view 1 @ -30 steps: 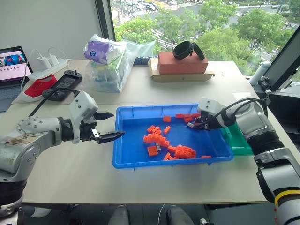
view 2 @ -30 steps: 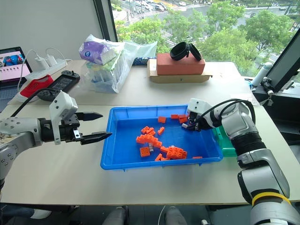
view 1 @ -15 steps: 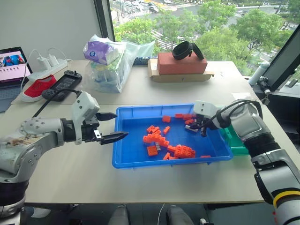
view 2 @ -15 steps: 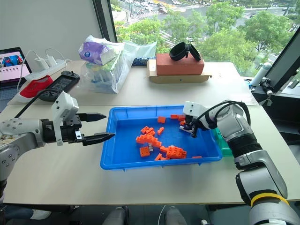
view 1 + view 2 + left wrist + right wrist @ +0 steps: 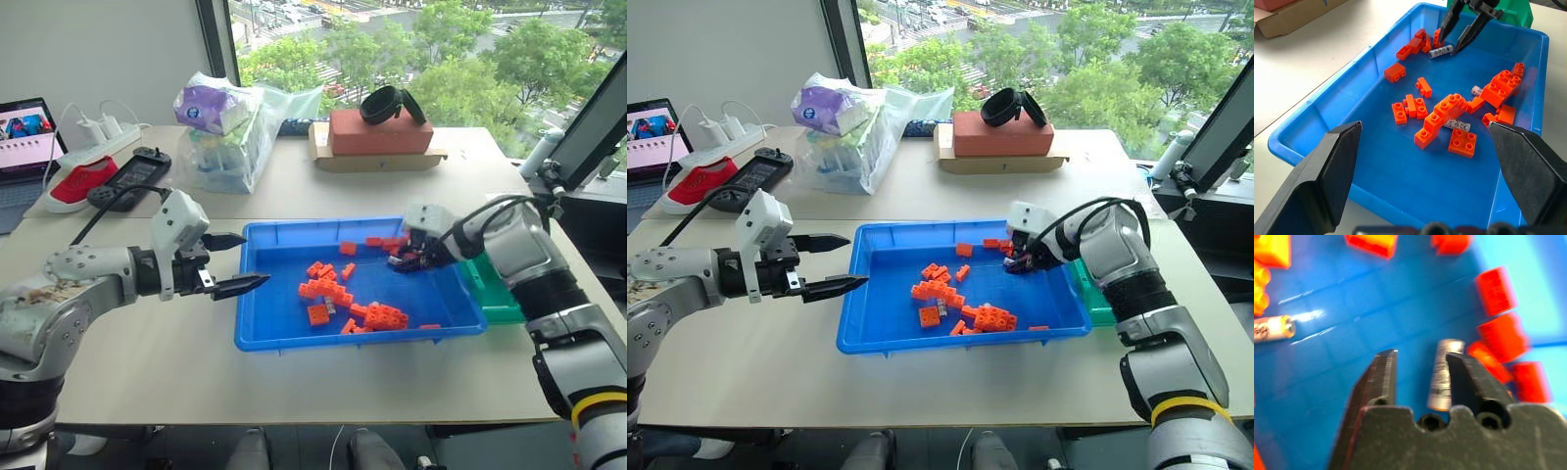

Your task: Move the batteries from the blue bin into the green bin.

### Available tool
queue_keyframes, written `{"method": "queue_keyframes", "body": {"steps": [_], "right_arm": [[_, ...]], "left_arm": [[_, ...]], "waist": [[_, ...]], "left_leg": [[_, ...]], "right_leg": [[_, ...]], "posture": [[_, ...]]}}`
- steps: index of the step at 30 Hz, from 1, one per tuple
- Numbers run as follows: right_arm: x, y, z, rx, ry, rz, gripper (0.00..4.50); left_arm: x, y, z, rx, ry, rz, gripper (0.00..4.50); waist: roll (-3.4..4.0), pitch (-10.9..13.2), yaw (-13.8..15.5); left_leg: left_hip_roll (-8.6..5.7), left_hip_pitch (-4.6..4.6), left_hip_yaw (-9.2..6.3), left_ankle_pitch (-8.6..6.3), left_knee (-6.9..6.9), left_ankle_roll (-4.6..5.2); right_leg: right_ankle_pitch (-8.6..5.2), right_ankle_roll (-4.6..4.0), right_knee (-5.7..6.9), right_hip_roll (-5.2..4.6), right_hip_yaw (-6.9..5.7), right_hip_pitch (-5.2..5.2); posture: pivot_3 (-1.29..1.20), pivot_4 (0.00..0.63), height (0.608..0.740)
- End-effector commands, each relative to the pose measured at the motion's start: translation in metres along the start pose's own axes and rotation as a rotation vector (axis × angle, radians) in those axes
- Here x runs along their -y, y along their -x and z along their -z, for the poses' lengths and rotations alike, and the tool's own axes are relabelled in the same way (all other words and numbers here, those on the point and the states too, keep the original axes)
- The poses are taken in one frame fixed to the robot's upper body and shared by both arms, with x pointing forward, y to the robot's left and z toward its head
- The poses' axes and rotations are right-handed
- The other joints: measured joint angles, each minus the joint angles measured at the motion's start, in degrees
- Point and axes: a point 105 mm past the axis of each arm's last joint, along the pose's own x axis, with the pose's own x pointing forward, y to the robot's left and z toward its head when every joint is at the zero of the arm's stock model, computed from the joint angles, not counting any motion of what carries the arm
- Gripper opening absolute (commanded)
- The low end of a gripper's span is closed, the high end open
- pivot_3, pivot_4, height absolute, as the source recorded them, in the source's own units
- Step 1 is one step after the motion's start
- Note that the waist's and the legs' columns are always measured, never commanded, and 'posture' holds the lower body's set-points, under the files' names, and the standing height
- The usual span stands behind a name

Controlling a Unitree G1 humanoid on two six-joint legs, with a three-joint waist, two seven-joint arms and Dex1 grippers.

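The blue bin (image 5: 294, 342) lies mid-table, holding orange bricks and batteries. One battery (image 5: 1443, 374) rests on the bin floor between the fingers of my right gripper (image 5: 1420, 357), close beside one finger and ungripped. That gripper (image 5: 406, 260) stands open over the bin's far right corner. Two more batteries (image 5: 1457, 124) (image 5: 1476, 90) lie among the bricks. The green bin (image 5: 496, 291) sits against the blue bin's right side. My left gripper (image 5: 241, 262) hovers open and empty at the blue bin's left rim.
Orange bricks (image 5: 328, 290) are scattered through the blue bin. Behind it stand a red block on cardboard (image 5: 380, 133) and a plastic bag (image 5: 227, 132). A controller (image 5: 135, 174), a power strip and a laptop lie at the far left. A bottle (image 5: 598, 127) stands on the right.
My right gripper has gone from shut to open and risen slightly, with the battery now lying between its fingers. The left arm has stayed put.
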Motion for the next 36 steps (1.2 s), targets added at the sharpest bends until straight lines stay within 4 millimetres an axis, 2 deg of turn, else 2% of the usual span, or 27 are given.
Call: {"method": "queue_keyframes", "body": {"steps": [1, 4, 9, 16, 22, 25, 30, 33, 36], "right_arm": [[0.013, 0.003, -0.001, -0.025, 0.049, 0.067, 2.8], [0.011, -0.005, 0.007, -0.056, 0.055, 0.052, 2.8], [0.01, -0.01, 0.006, -0.052, 0.052, 0.03, 2.8], [0.009, -0.022, 0.032, -0.175, 0.077, 0.025, 2.8], [0.001, -0.032, 0.026, -0.165, 0.099, -0.028, 2.8], [0.0, -0.033, 0.021, -0.145, 0.099, -0.041, 2.08], [-0.012, -0.031, 0.022, -0.141, 0.089, -0.128, 0.4], [-0.018, -0.03, 0.023, -0.143, 0.086, -0.184, 0.27], [-0.014, -0.024, 0.017, -0.115, 0.093, -0.176, 0.27]], "left_arm": [[0.001, 0.001, -0.006, 0.02, -0.039, -0.011, 4.5], [0.0, 0.002, -0.004, 0.019, -0.041, -0.02, 4.5], [0.001, 0.003, -0.002, 0.014, -0.044, -0.034, 4.5], [0.003, 0.003, -0.001, 0.017, -0.044, -0.043, 4.5], [0.003, 0.003, 0.0, 0.02, -0.045, -0.053, 4.5], [0.003, 0.002, 0.0, 0.022, -0.043, -0.055, 4.5], [0.004, 0.0, 0.0, 0.026, -0.045, -0.053, 4.5], [0.004, -0.001, 0.0, 0.03, -0.045, -0.05, 4.5], [0.005, -0.003, 0.0, 0.034, -0.044, -0.048, 4.5]], "waist": [[0.0, 0.0, 0.1], [0.0, 0.0, 0.1], [-0.01, 0.0, 0.0], [-0.01, 0.0, 0.0], [-0.04, 0.0, -0.1], [-0.04, 0.0, -0.2], [-0.04, 0.0, 0.1], [-0.04, 0.0, 0.1], [-0.04, 0.0, 0.0]], "left_leg": [[0.0, 0.0, 0.0, 0.0, 0.0, 0.0], [0.0, -0.02, 0.01, 0.0, 0.0, 0.0], [0.0, -0.01, 0.01, 0.0, -0.01, 0.0], [0.0, -0.01, 0.01, 0.0, 0.0, 0.0], [0.0, 0.01, 0.0, 0.0, 0.01, 0.0], [0.0, 0.03, -0.01, 0.0, 0.01, 0.0], [0.0, 0.01, -0.01, 0.0, 0.03, 0.0], [0.0, 0.01, -0.01, 0.0, 0.03, 0.0], [0.0, 0.02, -0.01, 0.0, 0.03, 0.0]], "right_leg": [[0.0, 0.0, 0.0, 0.0, 0.0, 0.01], [0.0, 0.0, -0.03, -0.01, 0.0, 0.01], [0.0, 0.0, 0.0, 0.0, 0.0, -0.01], [0.0, 0.0, -0.01, -0.01, 0.0, 0.0], [0.0, 0.0, 0.0, 0.0, 0.0, 0.03], [0.0, 0.0, 0.02, 0.0, 0.0, 0.03], [0.0, 0.0, 0.03, 0.0, -0.01, 0.03], [0.0, 0.0, 0.03, 0.0, -0.01, 0.03], [0.0, 0.0, 0.03, 0.0, -0.02, 0.03]], "posture": [[0.0, 0.15, 0.74], [0.0, 0.15, 0.74], [0.0, 0.15, 0.74], [0.0, 0.15, 0.74], [0.0, 0.15, 0.74], [0.0, 0.15, 0.74], [0.0, 0.15, 0.74], [0.0, 0.15, 0.74], [0.0, 0.15, 0.74]]}}
